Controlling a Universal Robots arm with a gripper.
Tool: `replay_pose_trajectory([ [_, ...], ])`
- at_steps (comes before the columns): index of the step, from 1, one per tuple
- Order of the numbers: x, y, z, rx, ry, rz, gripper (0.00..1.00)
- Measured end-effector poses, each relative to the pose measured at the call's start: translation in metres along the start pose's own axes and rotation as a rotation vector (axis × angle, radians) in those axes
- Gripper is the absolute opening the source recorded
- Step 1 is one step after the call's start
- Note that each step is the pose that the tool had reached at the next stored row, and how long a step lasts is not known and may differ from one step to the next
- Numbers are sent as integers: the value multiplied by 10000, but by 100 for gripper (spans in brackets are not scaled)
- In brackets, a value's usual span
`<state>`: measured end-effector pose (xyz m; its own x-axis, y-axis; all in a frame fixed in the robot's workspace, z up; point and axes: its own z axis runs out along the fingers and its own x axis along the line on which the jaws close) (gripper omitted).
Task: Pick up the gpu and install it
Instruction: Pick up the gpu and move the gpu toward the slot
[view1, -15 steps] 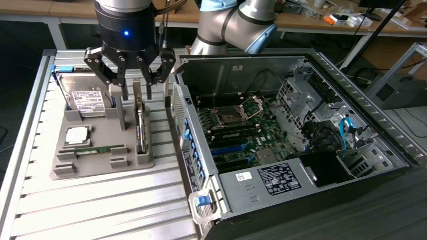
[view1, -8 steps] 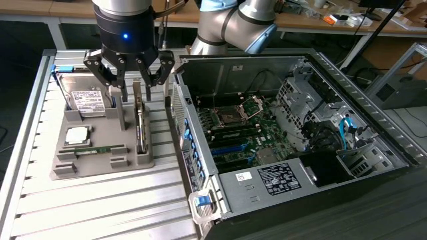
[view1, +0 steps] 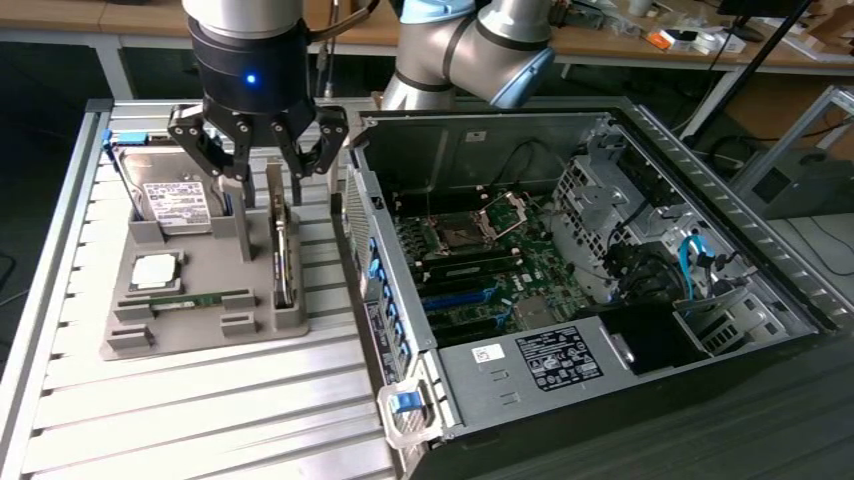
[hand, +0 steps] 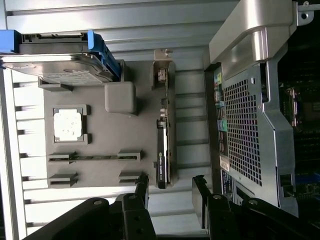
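The gpu (view1: 280, 245) is a thin black card standing on its edge in a slot of the grey tray (view1: 200, 335), along the side nearest the computer case. My gripper (view1: 271, 172) hangs just over the card's far end, open, with one finger on each side of it. In the wrist view the gpu (hand: 162, 140) runs lengthwise, and its near end lies between the gripper (hand: 171, 184) fingers without touching them. Nothing is held.
The tray (hand: 100, 135) also holds a silver hard drive (view1: 174, 200) in a blue bracket, a square processor (view1: 154, 270) and a slim RAM stick (view1: 200, 300). The open computer case (view1: 400, 300) with its motherboard (view1: 494, 260) lies at the exterior view's right, on a slatted metal table (view1: 200, 410).
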<state>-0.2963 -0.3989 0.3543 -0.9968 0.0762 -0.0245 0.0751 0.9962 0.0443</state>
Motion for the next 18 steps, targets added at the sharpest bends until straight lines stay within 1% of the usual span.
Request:
replay_pose_trajectory([
  [18,13,-3,80,0,0,0,48],
])
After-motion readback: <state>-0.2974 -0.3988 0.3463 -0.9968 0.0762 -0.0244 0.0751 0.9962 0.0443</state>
